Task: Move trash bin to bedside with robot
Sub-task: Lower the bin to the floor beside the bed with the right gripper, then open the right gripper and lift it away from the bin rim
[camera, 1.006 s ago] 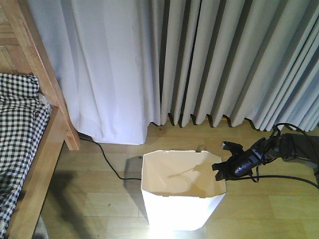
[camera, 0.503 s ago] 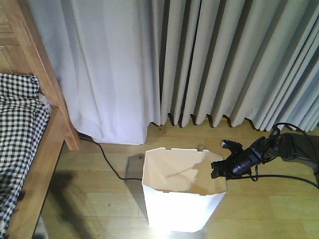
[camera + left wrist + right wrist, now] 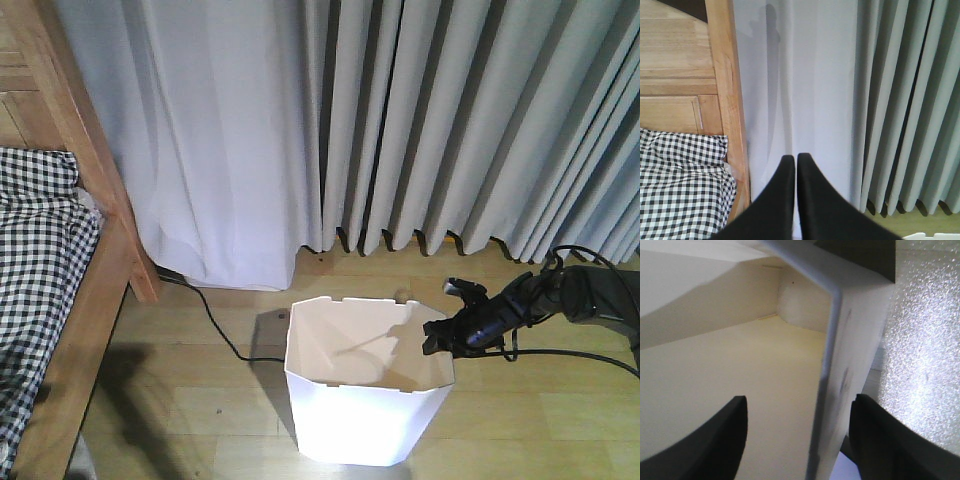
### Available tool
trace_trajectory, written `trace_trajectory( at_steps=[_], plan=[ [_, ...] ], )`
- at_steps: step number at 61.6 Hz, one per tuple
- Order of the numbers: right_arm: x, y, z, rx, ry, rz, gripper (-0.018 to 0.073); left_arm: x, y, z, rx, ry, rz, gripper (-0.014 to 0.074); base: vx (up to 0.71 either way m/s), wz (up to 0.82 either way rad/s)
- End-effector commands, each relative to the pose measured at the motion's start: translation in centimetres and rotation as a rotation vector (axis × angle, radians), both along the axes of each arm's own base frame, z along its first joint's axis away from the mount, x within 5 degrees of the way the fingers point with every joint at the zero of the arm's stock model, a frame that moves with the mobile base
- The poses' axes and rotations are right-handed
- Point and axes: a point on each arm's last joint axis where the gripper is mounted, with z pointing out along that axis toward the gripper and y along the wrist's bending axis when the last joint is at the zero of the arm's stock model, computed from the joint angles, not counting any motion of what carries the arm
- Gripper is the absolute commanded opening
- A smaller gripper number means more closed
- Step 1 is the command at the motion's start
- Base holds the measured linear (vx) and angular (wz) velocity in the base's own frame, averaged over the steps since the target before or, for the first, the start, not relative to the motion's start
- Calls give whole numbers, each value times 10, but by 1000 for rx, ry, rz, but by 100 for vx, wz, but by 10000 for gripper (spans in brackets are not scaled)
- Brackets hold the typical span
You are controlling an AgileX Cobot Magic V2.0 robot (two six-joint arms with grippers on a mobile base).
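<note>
Grey curtains (image 3: 420, 120) fill the background above a wooden floor (image 3: 200, 400). The trash bin (image 3: 365, 385) stands at lower centre, the bed (image 3: 60, 290) at the left edge. The right gripper (image 3: 447, 322) reaches in from the right, spread astride the bin's wall, as its wrist view shows. The left gripper (image 3: 791, 161) is pressed together, facing the curtains. A black cable (image 3: 215, 325) lies behind the bin.

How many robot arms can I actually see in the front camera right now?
1: the right arm reaches in from the right edge, its tool at the right rim of the trash bin. The left arm is outside that view; only its tool shows, on its own wrist camera.
</note>
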Motion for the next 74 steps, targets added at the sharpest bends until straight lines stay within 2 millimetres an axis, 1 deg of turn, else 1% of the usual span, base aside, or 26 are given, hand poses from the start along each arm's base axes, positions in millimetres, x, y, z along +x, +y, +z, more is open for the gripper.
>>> trace_trajectory(
  at_steps=[1, 7, 20, 26, 30, 37, 41, 43, 44, 48, 51, 52, 55, 57, 61, 63, 64, 66, 74],
  plan=[
    [30, -4, 44, 2, -87, 10, 448, 0, 0, 1, -15, -73, -1, -6, 0, -1],
    [32, -7, 58, -39, -116, -8, 448, 0, 0, 1, -15, -73, -1, -6, 0, -1],
    [15, -15, 89, -172, -179, -51, 448, 0, 0, 1, -15, -73, -1, -6, 0, 0],
    [4, -16, 109, -206, -210, -7, 448, 0, 0, 1, -15, -73, -1, -6, 0, 0],
    [-2, -16, 127, -224, -232, 16, 448, 0, 0, 1, -15, -73, -1, -6, 0, 0],
    [-9, -21, 166, -292, -290, -12, 448, 0, 0, 1, -15, -73, -1, -6, 0, 0],
    [-16, -23, 192, -338, -325, -24, 448, 0, 0, 1, -15, -73, -1, -6, 0, 0],
    [-22, -24, 201, -353, -333, -28, 448, 0, 0, 1, -15, -73, -1, -6, 0, 0],
    [-22, -24, 211, -364, -353, -31, 448, 0, 0, 1, -15, -73, -1, -6, 0, 0],
    [-32, -24, 235, -382, -383, -25, 448, 0, 0, 1, -15, -73, -1, -6, 0, 0],
    [-38, -23, 258, -388, -420, -27, 448, 0, 0, 1, -15, -73, -1, -6, 0, 0],
    [-42, -22, 262, -387, -422, -26, 448, 0, 0, 1, -15, -73, -1, -6, 0, 0],
    [-48, -22, 287, -392, -465, -40, 448, 0, 0, 1, -15, -73, -1, -6, 0, 0],
    [-52, -21, 298, -394, -485, -45, 448, 0, 0, 1, -15, -73, -1, -6, 0, 0],
    [-64, -19, 328, -400, -544, -58, 448, 0, 0, 1, -15, -73, -1, -6, 0, 0],
    [-71, -18, 337, -403, -563, -61, 448, 0, 0, 1, -15, -73, -1, -6, 0, 0],
    [-73, -18, 347, -406, -588, -65, 448, 0, 0, 1, -15, -73, -1, -6, 0, 0],
    [-81, -17, 357, -408, -608, -69, 448, 0, 0, 1, -15, -73, -1, -6, 0, 0],
    [-114, -12, 409, -420, -748, -90, 448, 0, 0, 1, -15, -73, -1, -6, 0, 0]
  ],
)
